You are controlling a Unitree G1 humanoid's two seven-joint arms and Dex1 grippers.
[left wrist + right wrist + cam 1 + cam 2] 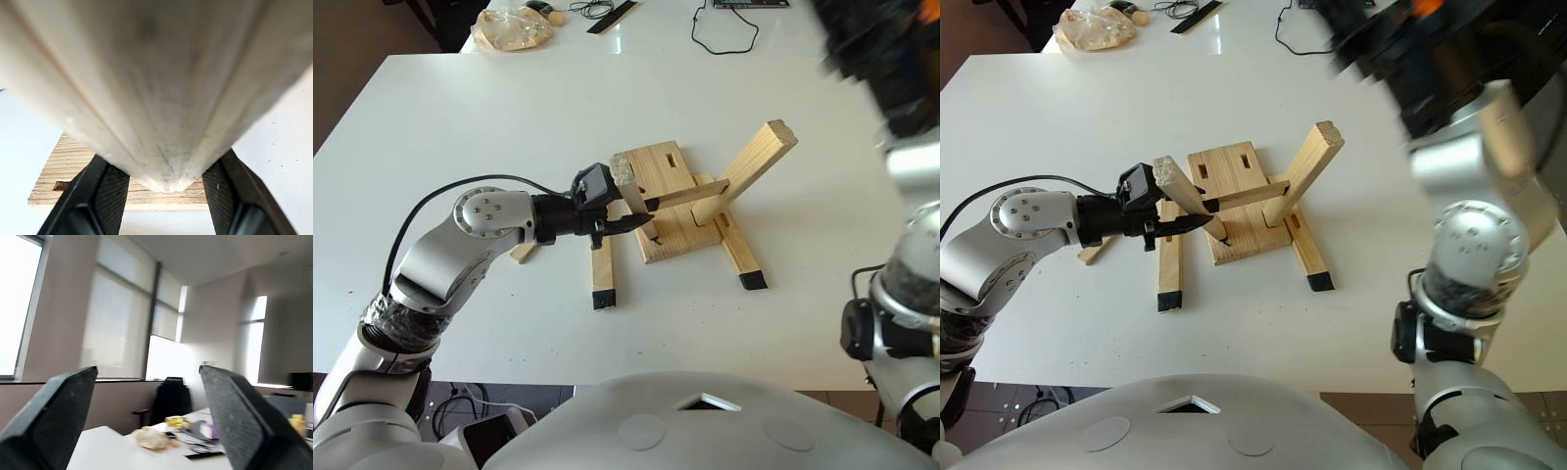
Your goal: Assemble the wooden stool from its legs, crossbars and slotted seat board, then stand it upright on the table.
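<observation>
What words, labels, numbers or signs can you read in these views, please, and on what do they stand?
No text can be read.
The seat board, the leg in the left pincer and the table bear no print.
The bag at the far edge is too small to tell.

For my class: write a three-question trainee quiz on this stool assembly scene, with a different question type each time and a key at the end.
1. True or false: the left end effector is shut on a light wooden stool leg, held tilted.
2. Multiple choice: the right end effector, raised above the table, is
A. open and holding nothing
B. shut on a crossbar
C. shut on a screwdriver
3. Short answer: which piece does the tilted wooden leg on the robot's right rise from?

Key
1. True.
2. A.
3. The slotted wooden seat board.
</observation>
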